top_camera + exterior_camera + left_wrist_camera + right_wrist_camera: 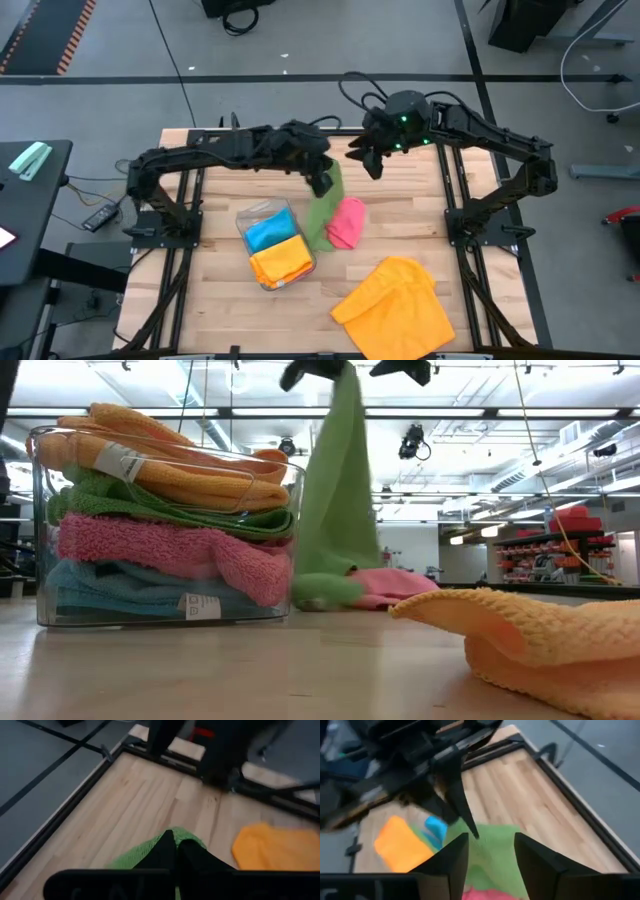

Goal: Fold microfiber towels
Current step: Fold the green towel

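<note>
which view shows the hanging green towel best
The low view: the green towel hangs full length from the left gripper, its bottom bunched on the table. The high view shows it foreshortened; the left wrist view only the pinched corner; the right wrist view a patch between open fingers.

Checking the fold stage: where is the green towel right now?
In the high view the green towel hangs mid-table from the shut left gripper, its lower end on the table between the clear tray and the pink towel.

Two dark jointed arms, black cables, green indicator lights
</note>
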Controlling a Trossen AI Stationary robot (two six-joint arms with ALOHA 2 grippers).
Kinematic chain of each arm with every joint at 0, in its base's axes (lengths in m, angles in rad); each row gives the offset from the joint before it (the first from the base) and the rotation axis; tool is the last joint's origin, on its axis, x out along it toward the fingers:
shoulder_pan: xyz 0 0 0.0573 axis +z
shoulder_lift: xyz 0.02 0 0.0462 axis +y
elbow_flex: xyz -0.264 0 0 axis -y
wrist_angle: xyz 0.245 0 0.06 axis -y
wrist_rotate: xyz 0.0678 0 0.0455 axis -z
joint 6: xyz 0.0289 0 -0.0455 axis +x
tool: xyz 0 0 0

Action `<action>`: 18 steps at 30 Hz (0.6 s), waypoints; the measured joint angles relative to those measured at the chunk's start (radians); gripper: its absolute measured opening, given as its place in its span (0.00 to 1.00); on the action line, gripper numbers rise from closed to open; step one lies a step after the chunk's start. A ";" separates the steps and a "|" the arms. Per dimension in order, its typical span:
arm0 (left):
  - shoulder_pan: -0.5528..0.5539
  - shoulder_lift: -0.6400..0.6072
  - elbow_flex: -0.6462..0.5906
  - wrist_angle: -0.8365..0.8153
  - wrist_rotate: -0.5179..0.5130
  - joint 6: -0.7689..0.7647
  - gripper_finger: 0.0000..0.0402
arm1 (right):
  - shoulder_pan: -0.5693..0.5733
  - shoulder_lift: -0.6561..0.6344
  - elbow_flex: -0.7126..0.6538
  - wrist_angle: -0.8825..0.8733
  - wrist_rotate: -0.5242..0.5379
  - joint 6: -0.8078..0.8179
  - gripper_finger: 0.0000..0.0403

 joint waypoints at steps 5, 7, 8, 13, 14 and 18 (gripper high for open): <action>0.006 0.055 0.062 0.008 -0.046 -0.061 0.03 | 0.025 0.000 0.000 -0.012 0.101 0.050 0.47; 0.012 0.056 0.068 0.005 -0.047 -0.088 0.02 | 0.042 0.000 0.000 -0.011 0.135 0.057 0.48; 0.017 0.055 0.069 0.016 -0.047 -0.102 0.02 | 0.052 0.000 0.000 -0.010 0.149 0.057 0.49; 0.047 0.045 0.071 0.048 -0.048 -0.165 0.03 | 0.124 -0.002 -0.018 0.028 0.167 0.019 0.49; 0.052 0.044 0.071 0.049 -0.049 -0.176 0.03 | 0.144 -0.002 -0.036 0.058 0.168 0.003 0.49; 0.055 0.044 0.071 0.074 -0.041 -0.197 0.02 | 0.196 0.000 -0.129 0.158 0.172 -0.033 0.48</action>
